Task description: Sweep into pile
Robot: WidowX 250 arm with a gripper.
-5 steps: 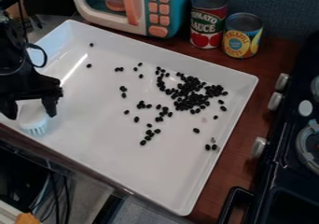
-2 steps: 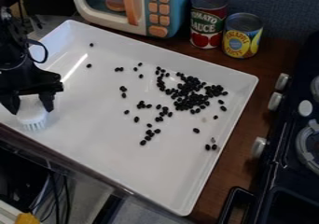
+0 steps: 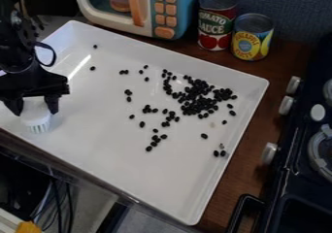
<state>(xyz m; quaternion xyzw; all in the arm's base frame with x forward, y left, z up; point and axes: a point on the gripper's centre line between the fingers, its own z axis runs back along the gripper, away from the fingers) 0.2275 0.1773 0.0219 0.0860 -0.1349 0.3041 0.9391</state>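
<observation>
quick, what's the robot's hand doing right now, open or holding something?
Black two-finger hand: closed on a white bristled brush, at the left side of the white tray.

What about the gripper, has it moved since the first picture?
Yes, slightly: the gripper and its brush sit higher in view, farther from the near rim of the white tray.

The gripper (image 3: 34, 107) holds a white brush (image 3: 36, 114), bristles down, at the left side of the white tray (image 3: 129, 164). Black beans (image 3: 198, 97) lie clustered toward the tray's far right side, with others scattered nearer the middle. Two cans (image 3: 216, 21) (image 3: 252, 37) stand behind the tray, beside a toy microwave (image 3: 144, 8).
</observation>
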